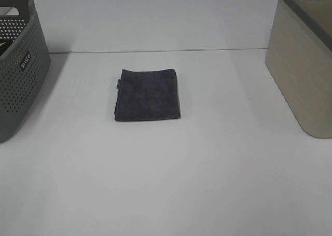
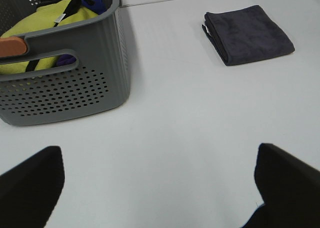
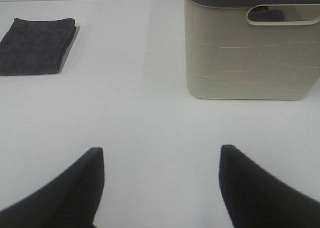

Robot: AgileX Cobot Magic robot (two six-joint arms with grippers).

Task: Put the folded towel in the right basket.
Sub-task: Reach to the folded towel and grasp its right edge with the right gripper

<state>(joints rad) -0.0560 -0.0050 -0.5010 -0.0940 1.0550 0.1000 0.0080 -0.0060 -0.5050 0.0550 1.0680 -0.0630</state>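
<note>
Plainly at the opening step: nothing is grasped yet. The towel (image 1: 148, 95) lies flat on the table (image 1: 166, 194). It is dark grey, folded into a neat square, and sits about mid-table, slightly left of centre, touching neither basket. The right basket (image 1: 302, 70), beige with a dark rim, stands at the right edge, well apart from the towel, with its open top only partly in frame. The left basket (image 1: 19, 75), grey and perforated, stands at the left edge and holds a yellow cloth (image 2: 47, 22) among other items.

Left gripper (image 2: 160, 180): fingers spread wide, nothing between them, bare table below. The towel lies far and to its right. Right gripper (image 3: 161, 160): likewise spread and empty, over bare table at the near side. The towel lies far-left of it and the right basket far-right. Neither arm shows in the high view, so both probably sit back at the near edge.

Judgement: the step in hand is the approach to the towel; pickup, carry and drop are all undone. The right arm looks the natural choice, being on the basket's side. The next move calls for reaching forward and left, then descending over the towel with jaws apart. The pinch should go through all the folded layers so the fold holds on the lift. The lift must clear the basket's tall wall before release.
</note>
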